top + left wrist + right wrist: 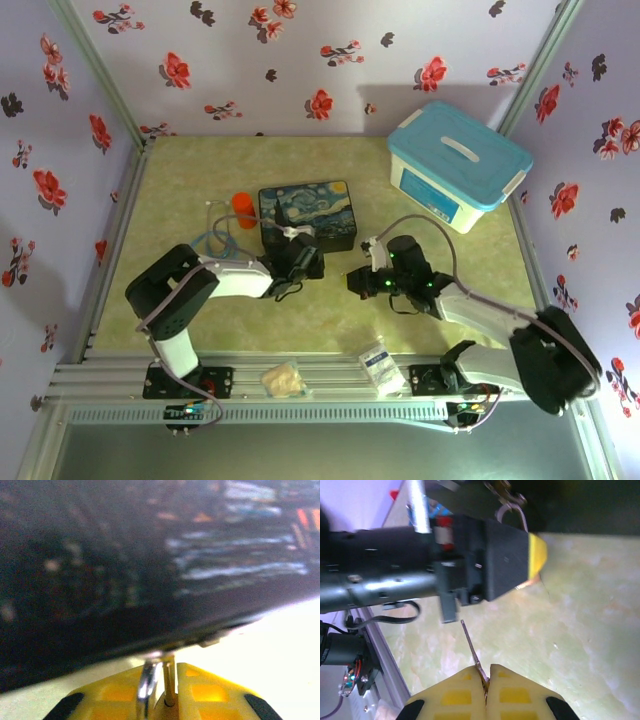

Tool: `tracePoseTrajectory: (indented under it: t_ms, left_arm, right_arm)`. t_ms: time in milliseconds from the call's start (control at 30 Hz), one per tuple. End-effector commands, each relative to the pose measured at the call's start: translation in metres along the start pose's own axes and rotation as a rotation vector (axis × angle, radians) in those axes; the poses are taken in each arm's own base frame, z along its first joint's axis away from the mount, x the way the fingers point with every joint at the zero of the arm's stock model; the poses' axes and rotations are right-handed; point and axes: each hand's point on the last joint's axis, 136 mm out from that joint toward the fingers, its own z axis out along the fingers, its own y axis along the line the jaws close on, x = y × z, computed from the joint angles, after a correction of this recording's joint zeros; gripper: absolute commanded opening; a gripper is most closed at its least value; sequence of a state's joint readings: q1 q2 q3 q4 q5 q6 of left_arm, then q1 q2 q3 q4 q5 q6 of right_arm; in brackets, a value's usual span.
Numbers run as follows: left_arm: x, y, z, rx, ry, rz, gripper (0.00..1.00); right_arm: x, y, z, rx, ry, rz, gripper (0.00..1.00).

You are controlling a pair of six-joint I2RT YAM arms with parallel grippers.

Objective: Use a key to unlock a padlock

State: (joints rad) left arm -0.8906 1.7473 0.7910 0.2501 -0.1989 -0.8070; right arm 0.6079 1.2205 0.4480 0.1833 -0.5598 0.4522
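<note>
The padlock (146,684) sits between the yellow fingers of my left gripper (167,674), which is shut on it. Its silver shackle points at the side of the dark painted box (125,565) just ahead. In the top view the left gripper (303,263) rests against the front edge of that box (305,212). My right gripper (487,674) is shut on the thin dark key (471,650), whose blade points toward the left gripper's (536,555) black housing. The shackle (513,511) shows beside that housing. The right gripper (356,283) hovers a short way to the right of the left one.
An orange cylinder (243,208) stands left of the box beside a looping cable (213,240). A white tub with a blue lid (458,165) sits at the back right. A white packet (380,365) and a beige lump (283,378) lie on the front rail. Floral walls enclose the table.
</note>
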Motion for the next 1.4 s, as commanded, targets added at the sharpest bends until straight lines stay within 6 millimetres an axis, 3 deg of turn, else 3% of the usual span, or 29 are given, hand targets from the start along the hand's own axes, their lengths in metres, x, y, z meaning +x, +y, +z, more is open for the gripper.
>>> tracePoseTrajectory:
  t_ms: [0,200,433,567,833,1033,1367]
  left_arm:
    - [-0.011,-0.002,-0.015,0.032,-0.069,-0.025,0.12]
    - [-0.014,-0.015,-0.023,0.16,-0.103,-0.109,0.1]
    - [-0.023,-0.026,-0.03,0.277,-0.136,-0.179,0.13]
    - [-0.027,-0.023,-0.031,0.269,-0.141,-0.166,0.15]
    - [-0.035,-0.029,-0.035,0.37,-0.189,-0.249,0.18]
    - [-0.03,-0.025,-0.033,0.38,-0.186,-0.274,0.17]
    - [-0.023,-0.024,-0.025,0.42,-0.172,-0.334,0.12]
  right_arm:
    - [-0.005,0.013,0.009,-0.108,0.012,0.045,0.0]
    - [0.002,0.003,0.024,-0.099,0.055,0.094,0.0]
    - [0.013,0.006,0.039,-0.142,0.099,0.101,0.0]
    - [0.015,0.001,0.046,-0.137,0.108,0.104,0.0]
    - [0.015,-0.002,0.058,-0.171,0.119,0.096,0.0]
    - [0.015,-0.009,0.066,-0.197,0.127,0.126,0.0]
    - [-0.002,-0.005,0.07,-0.337,0.043,0.201,0.0]
